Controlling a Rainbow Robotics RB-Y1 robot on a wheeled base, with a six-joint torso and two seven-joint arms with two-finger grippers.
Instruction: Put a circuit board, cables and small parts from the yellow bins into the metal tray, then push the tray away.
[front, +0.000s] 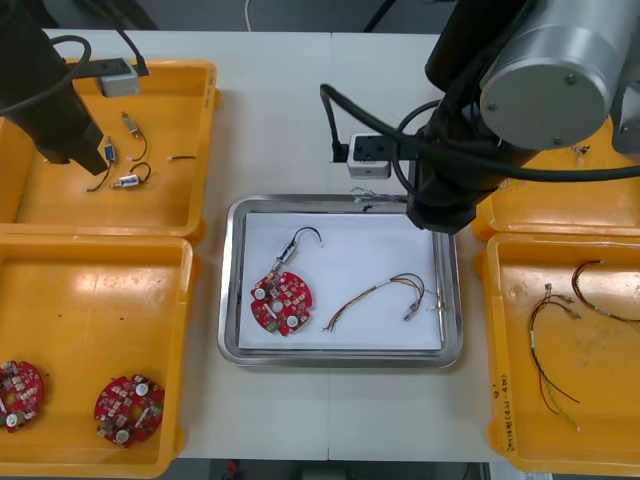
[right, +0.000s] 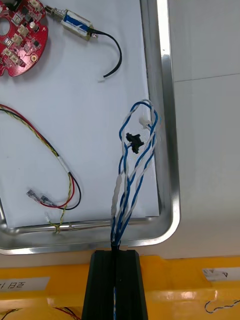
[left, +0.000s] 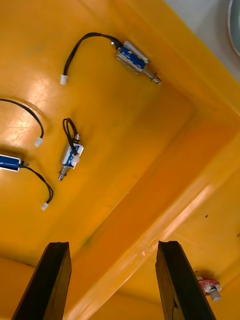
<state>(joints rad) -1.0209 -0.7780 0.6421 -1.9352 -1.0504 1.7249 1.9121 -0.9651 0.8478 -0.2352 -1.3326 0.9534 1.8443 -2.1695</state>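
Note that the right arm (front: 520, 90) covers most of the far right yellow bin (front: 560, 215) and the far right corner of the metal tray (front: 232, 290). Read the right gripper (right: 118, 252) from its wrist view: its fingers are pressed together on a twisted blue and white cable (right: 132, 165), whose loop shows over the tray's white floor, just inside the rim.

The left gripper (left: 112, 245) hangs over the far left yellow bin (front: 200, 110), fingers spread with nothing between them.

Count in the tray:
- one circuit board (front: 281, 301)
- one small metal part (front: 287, 255) (black lead attached)
- one red and yellow cable (front: 375, 295)

Below the left gripper you see three small metal parts (left: 134, 58), one of them cut off at the edge. The near left bin (front: 185, 300) holds two circuit boards (front: 128, 408), one cropped. The near right bin (front: 500, 330) holds red and yellow cables (front: 550, 350); you cannot count them reliably.
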